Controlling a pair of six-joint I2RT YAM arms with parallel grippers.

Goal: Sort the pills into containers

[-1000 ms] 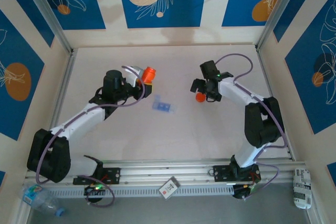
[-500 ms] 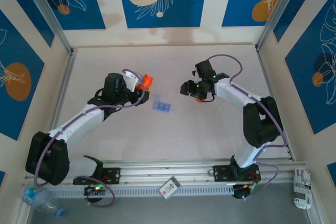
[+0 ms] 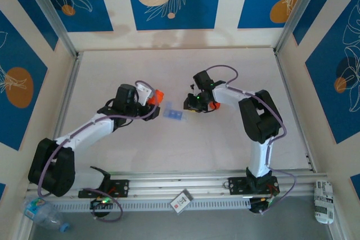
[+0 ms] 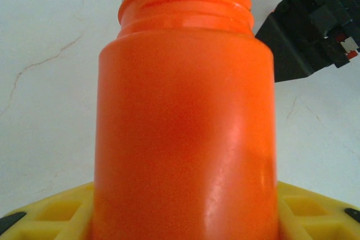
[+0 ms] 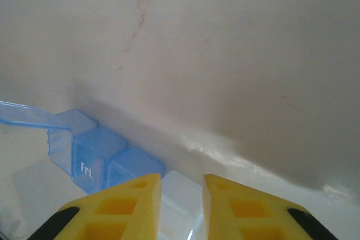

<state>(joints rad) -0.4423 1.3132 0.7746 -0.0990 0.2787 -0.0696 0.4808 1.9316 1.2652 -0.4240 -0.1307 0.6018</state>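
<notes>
Left jaws: clamped on an orange bottle [image 4: 185,116], gripped low on the body, with its threaded mouth bare of a cap and pointed away from the wrist, toward the pill box. Right jaws: drawn together to a narrow gap just above one end of the pill box [image 5: 95,153]; whether anything is pinched between them cannot be told. Pill box: blue, translucent, laid flat on the counter [image 3: 225,150] between the two arms, open side up. In the overhead view its long axis is seen running from upper left to lower right, with the row of compartments set along it. An end lid [image 5: 25,115] is flipped open, next to a compartment marked "Fri." Progress: judged early. No pills are seen in any compartment, so pouring and sorting are left to be done.
</notes>
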